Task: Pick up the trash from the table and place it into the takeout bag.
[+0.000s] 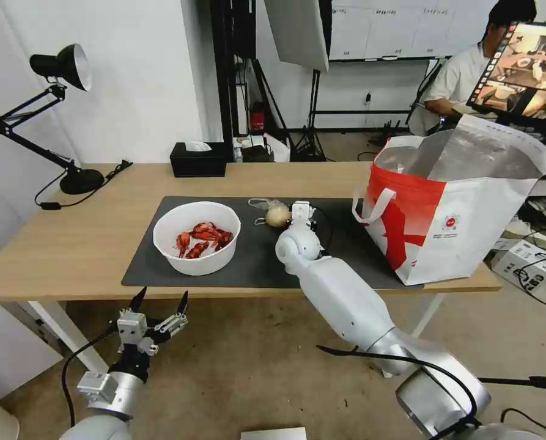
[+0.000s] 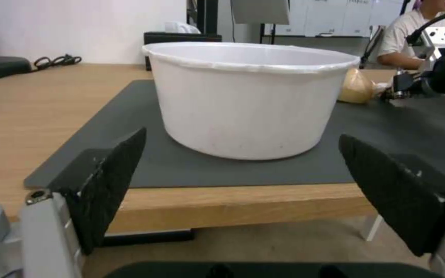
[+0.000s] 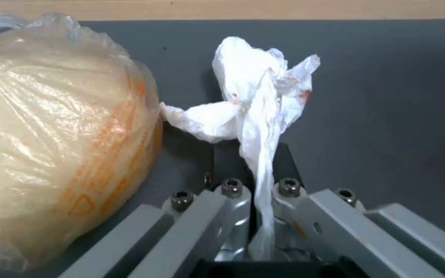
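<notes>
Nearest the head camera, the left gripper (image 1: 161,300) is held in front of the table's (image 1: 71,244) front edge, a little above the table top, with its fingers spread wide and nothing between them, facing the white bowl of crayfish shells (image 1: 197,237) near the mat's (image 1: 254,256) front left corner. The right gripper (image 3: 260,185) is over the mat's back edge, closed on the crumpled tissue (image 3: 256,104), which touches the bagged beige ball (image 3: 52,143). The takeout bag (image 1: 456,214) stands open at the table's right end.
</notes>
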Controlling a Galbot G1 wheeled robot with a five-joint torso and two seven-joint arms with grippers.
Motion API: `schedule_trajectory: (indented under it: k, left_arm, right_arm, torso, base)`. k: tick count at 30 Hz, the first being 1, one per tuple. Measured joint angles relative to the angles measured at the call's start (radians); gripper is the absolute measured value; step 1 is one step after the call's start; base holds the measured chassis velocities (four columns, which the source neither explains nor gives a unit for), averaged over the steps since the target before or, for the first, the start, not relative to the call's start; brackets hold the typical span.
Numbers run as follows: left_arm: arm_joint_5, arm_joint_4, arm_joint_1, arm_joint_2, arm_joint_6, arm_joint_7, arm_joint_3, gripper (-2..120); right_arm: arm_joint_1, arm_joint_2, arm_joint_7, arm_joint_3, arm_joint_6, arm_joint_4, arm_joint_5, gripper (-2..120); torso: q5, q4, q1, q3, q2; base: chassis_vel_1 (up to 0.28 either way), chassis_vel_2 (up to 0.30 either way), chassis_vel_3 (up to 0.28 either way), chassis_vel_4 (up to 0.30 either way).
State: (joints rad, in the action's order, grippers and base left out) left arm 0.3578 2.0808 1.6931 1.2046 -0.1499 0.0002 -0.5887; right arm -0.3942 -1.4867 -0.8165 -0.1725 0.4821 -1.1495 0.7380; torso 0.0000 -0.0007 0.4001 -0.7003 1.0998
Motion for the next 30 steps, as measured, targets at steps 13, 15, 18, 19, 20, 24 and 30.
schedule_trajectory:
  k: [13, 15, 18, 19, 20, 24, 30]
  left_arm:
    - [-0.003, 0.016, 0.016, 0.009, 0.000, -0.001, -0.012, 100]
    - [-0.003, 0.018, 0.019, 0.011, -0.001, -0.001, -0.015, 100]
    - [-0.003, 0.019, 0.024, 0.014, -0.003, -0.001, -0.019, 100]
    - [-0.003, 0.020, 0.026, 0.015, -0.004, -0.001, -0.019, 100]
    - [-0.003, 0.020, 0.027, 0.015, -0.004, -0.001, -0.020, 100]
    - [-0.003, 0.026, 0.027, 0.017, -0.005, -0.002, -0.020, 100]
    - [-0.004, 0.037, 0.033, 0.014, -0.005, -0.005, -0.023, 100]
  right_arm:
    - [-0.036, 0.052, -0.035, -0.002, -0.103, -0.157, -0.112, 0]
    - [-0.043, 0.070, -0.036, -0.009, -0.114, -0.200, -0.118, 0]
    - [-0.058, 0.112, -0.037, -0.022, -0.126, -0.288, -0.121, 0]
    - [-0.069, 0.135, -0.037, -0.026, -0.131, -0.338, -0.121, 0]
    - [-0.078, 0.150, -0.036, -0.028, -0.138, -0.371, -0.121, 0]
    - [-0.122, 0.206, 0.021, -0.024, -0.191, -0.498, -0.144, 0]
    - [-0.169, 0.262, 0.076, 0.019, -0.260, -0.630, -0.213, 0]
  torso:
    - [0.0001, 0.0005, 0.000, 0.000, 0.000]
    - [0.0001, 0.0005, 0.000, 0.000, 0.000]
    - [0.0001, 0.0007, 0.000, 0.000, 0.000]
    - [0.0001, 0.0007, 0.000, 0.000, 0.000]
    - [0.0001, 0.0007, 0.000, 0.000, 0.000]
    - [0.0002, 0.0006, 0.000, 0.000, 0.000]
    - [0.0002, 0.0007, 0.000, 0.000, 0.000]
  base:
    - [0.000, 0.000, 0.000, 0.000]
    - [0.000, 0.000, 0.000, 0.000]
    - [0.000, 0.000, 0.000, 0.000]
    - [0.000, 0.000, 0.000, 0.000]
    - [0.000, 0.000, 0.000, 0.000]
    - [0.000, 0.000, 0.000, 0.000]
    - [0.000, 0.000, 0.000, 0.000]
